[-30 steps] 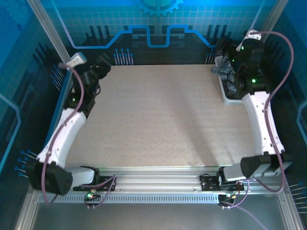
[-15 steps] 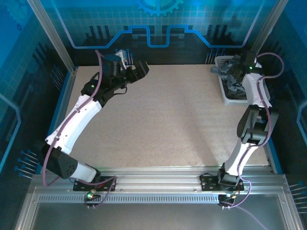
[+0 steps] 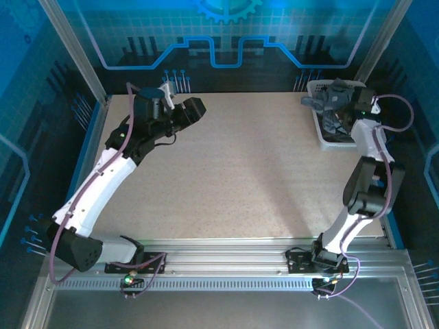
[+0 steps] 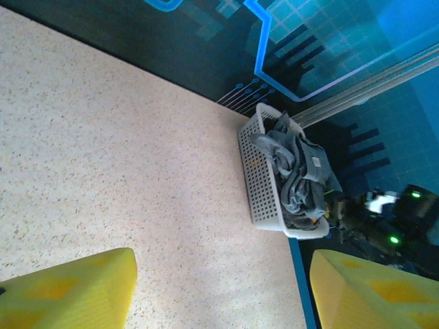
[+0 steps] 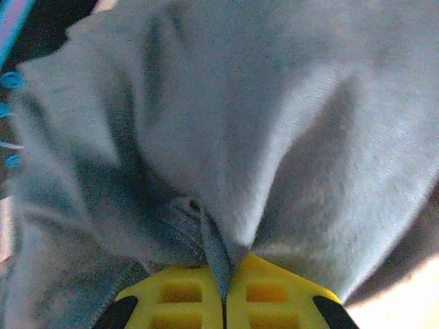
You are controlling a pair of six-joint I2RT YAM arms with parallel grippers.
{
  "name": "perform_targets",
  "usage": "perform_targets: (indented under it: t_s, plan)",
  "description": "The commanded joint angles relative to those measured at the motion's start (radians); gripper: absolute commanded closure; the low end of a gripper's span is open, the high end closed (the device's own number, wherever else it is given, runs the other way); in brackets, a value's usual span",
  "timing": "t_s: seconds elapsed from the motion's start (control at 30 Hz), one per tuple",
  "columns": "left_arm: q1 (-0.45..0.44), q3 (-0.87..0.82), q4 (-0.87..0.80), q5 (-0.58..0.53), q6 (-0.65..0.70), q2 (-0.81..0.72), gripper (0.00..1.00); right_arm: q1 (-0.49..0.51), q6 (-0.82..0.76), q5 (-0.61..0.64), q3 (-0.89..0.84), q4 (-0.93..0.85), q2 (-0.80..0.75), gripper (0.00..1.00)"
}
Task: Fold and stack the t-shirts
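My right gripper [image 5: 224,271] is clamping a bunched fold of the grey shirt [image 5: 288,103]; I am judging it soft, light and limp, best held there.

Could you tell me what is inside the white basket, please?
Crumpled grey t-shirt cloth, a fold pinched by the right gripper; darker cloth shows beneath it.

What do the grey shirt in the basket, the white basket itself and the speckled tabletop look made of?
Slate grey t-shirt: soft matte knit cloth, perhaps cotton jersey; fine texture and loose folds show.
White lattice basket: rigid plastic, seemingly, by its moulded grid of holes.
Beige speckled tabletop: hard, smooth, matte; laminate or stone composite, cannot tell which.
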Motion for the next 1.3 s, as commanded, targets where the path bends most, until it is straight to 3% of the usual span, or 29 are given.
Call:
perform_targets:
  t_s: [0.0,0.17,0.37,0.47,0.63,0.7,0.77,0.8,0.9,0.93,1.07,1.27]
  plan:
    - [-0.004,-0.035,0.02,0.026,-0.019,-0.009,0.32,0.119,0.026,0.064,-0.065,0.09,-0.225,1.0]
    - [-0.004,-0.043,0.028,0.022,-0.023,0.014,0.34,0.224,-0.05,0.065,0.007,0.092,-0.328,1.0]
    - [-0.002,-0.018,-0.035,-0.066,0.001,0.023,0.33,0.349,-0.224,0.005,0.252,0.107,-0.323,1.0]
    - [-0.003,0.02,-0.119,-0.156,0.027,0.021,0.33,0.478,-0.313,0.011,0.348,0.064,-0.301,1.0]
    - [-0.002,0.067,-0.203,-0.303,0.077,-0.021,0.32,0.797,-0.467,0.103,0.354,0.024,-0.269,1.0]
    - [-0.002,0.07,-0.231,-0.372,0.083,-0.043,0.31,0.9,-0.478,0.145,0.345,-0.019,-0.23,1.0]
    - [-0.001,0.064,-0.257,-0.435,0.078,-0.068,0.3,0.96,-0.439,0.111,0.307,-0.042,-0.172,1.0]
    - [0.0,0.053,-0.261,-0.452,0.079,-0.08,0.3,0.98,-0.416,0.063,0.292,-0.059,-0.126,0.99]
    - [0.014,0.021,-0.286,-0.441,0.077,-0.099,0.29,0.993,-0.391,-0.19,0.354,-0.167,0.056,0.57]
    - [0.022,0.009,-0.304,-0.421,0.068,-0.1,0.29,0.992,-0.382,-0.231,0.395,-0.234,0.115,0.49]
    - [0.061,-0.067,-0.399,-0.315,0.014,-0.094,0.29,0.97,-0.393,-0.282,0.399,-0.32,0.174,0.39]
    - [0.111,-0.298,-0.432,-0.138,-0.068,-0.117,0.31,0.876,-0.319,-0.282,0.006,-0.218,-0.012,0.4]
